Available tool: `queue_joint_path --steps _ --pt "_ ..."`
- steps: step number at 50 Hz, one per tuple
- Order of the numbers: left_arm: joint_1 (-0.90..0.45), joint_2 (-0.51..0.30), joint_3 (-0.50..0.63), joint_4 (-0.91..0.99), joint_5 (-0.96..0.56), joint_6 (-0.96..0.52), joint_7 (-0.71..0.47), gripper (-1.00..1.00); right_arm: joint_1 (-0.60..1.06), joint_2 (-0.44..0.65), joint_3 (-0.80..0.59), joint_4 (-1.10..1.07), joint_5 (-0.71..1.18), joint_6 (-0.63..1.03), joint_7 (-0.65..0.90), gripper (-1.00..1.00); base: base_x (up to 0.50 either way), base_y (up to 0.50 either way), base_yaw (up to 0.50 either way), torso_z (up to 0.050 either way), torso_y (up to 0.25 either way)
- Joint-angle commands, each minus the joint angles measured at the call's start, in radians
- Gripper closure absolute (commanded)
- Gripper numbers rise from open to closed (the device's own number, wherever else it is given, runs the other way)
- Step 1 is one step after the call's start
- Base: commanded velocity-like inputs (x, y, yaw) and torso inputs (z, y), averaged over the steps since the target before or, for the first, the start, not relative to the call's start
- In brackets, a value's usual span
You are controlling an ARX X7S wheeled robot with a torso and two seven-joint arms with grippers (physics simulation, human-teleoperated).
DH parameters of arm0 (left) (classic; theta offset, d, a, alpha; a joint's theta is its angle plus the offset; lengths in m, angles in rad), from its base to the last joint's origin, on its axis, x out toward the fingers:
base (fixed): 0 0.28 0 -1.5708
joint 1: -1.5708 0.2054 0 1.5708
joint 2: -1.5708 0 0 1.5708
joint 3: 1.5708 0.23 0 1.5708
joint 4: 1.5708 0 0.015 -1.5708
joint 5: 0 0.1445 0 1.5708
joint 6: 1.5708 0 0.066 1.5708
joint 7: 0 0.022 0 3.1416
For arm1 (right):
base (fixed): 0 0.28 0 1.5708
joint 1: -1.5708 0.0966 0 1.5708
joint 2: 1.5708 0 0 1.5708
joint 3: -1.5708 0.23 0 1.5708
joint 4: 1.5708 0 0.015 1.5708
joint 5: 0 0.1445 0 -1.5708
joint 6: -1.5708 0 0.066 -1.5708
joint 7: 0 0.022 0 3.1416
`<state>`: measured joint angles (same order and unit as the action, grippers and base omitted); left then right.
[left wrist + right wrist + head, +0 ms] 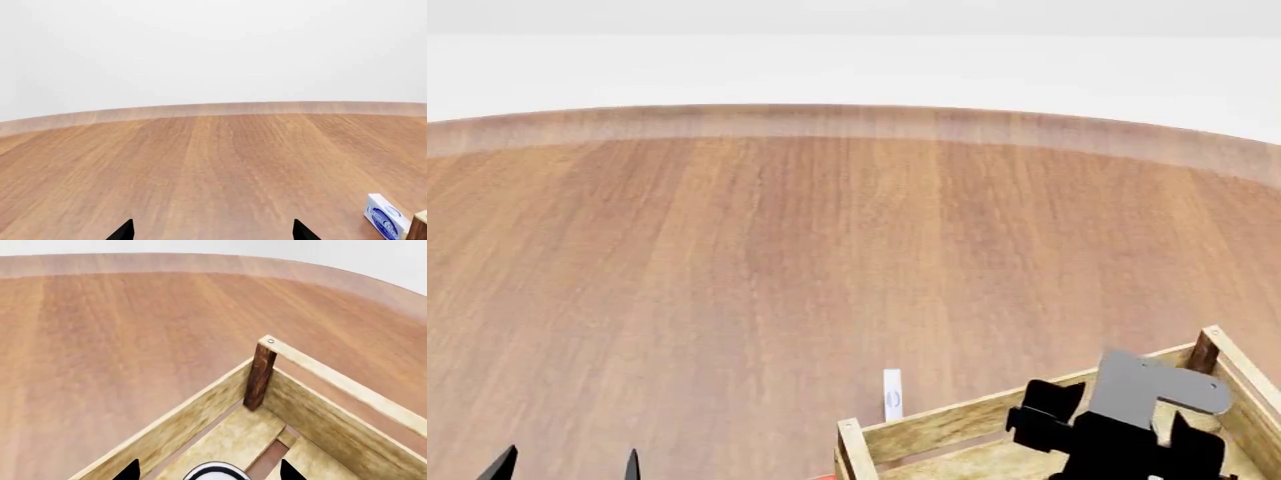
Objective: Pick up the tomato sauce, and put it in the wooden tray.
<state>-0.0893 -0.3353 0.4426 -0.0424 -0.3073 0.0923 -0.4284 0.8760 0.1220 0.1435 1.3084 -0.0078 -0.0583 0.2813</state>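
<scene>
The wooden tray stands at the near right of the table; its corner post and slatted floor fill the right wrist view. My right gripper hangs over the tray's inside. In the right wrist view the gripper has its fingertips wide apart, and a round pale can top with a dark ring, the tomato sauce, shows between them without touching either one. Its red label is hidden. My left gripper is open and empty at the near left, over bare table in the left wrist view.
A small white-and-blue box lies flat just beyond the tray's far left corner; it also shows in the left wrist view. The wooden table stretches far ahead to its rounded back edge.
</scene>
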Motion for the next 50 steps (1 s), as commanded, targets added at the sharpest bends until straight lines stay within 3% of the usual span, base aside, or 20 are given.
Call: queue_joint_path --steps 1,6,11,23,50 --pt "-0.001 -0.001 0.002 -0.005 -0.001 0.005 0.0 -1.0 0.022 0.007 -0.028 -0.001 -0.018 -0.037 0.025 -1.0 0.0 0.0 0.0 0.0 0.0" --pt "0.001 -0.002 0.003 -0.001 -0.001 0.003 -0.003 -1.0 0.035 0.002 -0.037 -0.007 -0.02 -0.051 0.015 -1.0 0.0 0.0 0.0 0.0 0.0" --pt "0.001 -0.003 0.004 0.003 -0.002 0.001 -0.004 -1.0 -0.053 -0.015 -0.044 -0.319 -0.025 0.134 0.009 -1.0 0.0 0.0 0.0 0.0 0.0" --pt "-0.001 -0.005 0.007 0.008 -0.003 -0.005 -0.008 -1.0 -0.135 -0.019 -0.073 -0.676 -0.047 0.342 0.005 -1.0 0.0 0.0 0.0 0.0 0.0" --pt "0.001 -0.01 0.01 0.012 -0.007 -0.006 -0.014 -1.0 -0.243 0.018 -0.218 -1.313 -0.165 0.6 -0.008 -1.0 0.0 0.0 0.0 0.0 0.0"
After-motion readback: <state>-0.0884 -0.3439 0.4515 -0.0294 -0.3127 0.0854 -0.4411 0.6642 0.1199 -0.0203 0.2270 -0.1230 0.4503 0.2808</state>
